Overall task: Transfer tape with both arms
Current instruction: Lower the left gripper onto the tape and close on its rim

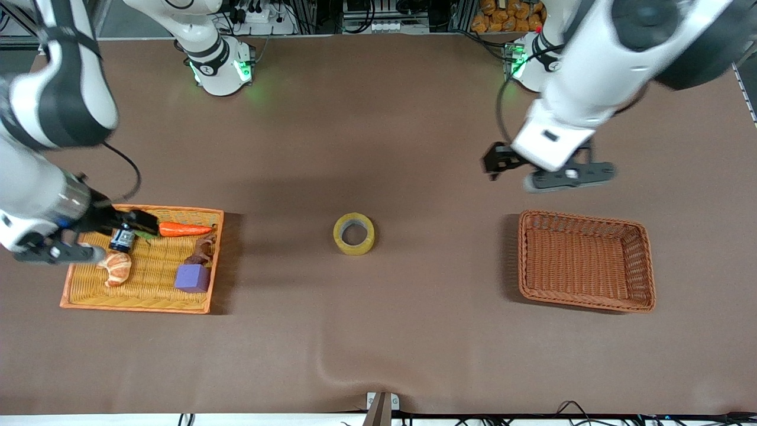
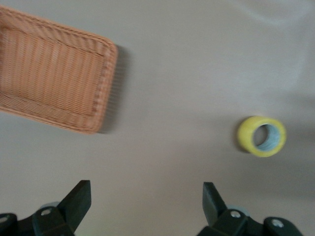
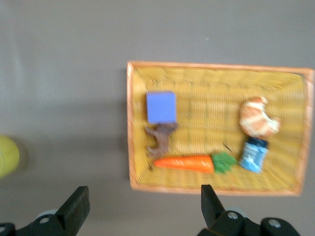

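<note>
The tape [image 1: 338,235], a translucent yellow roll, lies flat on the brown table at mid table, free of both grippers. It also shows in the left wrist view [image 2: 246,133] and at the edge of the right wrist view [image 3: 7,156]. My left gripper [image 1: 497,161] is open and empty, up over bare table beside the empty brown basket, toward the left arm's end from the tape. My right gripper [image 1: 139,223] is open and empty, over the yellow tray's edge. In the wrist views both the left gripper [image 2: 146,194] and the right gripper [image 3: 145,199] hold nothing.
An empty brown wicker basket [image 1: 582,218] stands toward the left arm's end. A yellow wicker tray [image 1: 136,306] toward the right arm's end holds a carrot [image 1: 184,229], a purple cube [image 1: 192,277], a croissant-like pastry [image 1: 115,267], a blue jar [image 1: 122,238] and a brown piece [image 1: 201,251].
</note>
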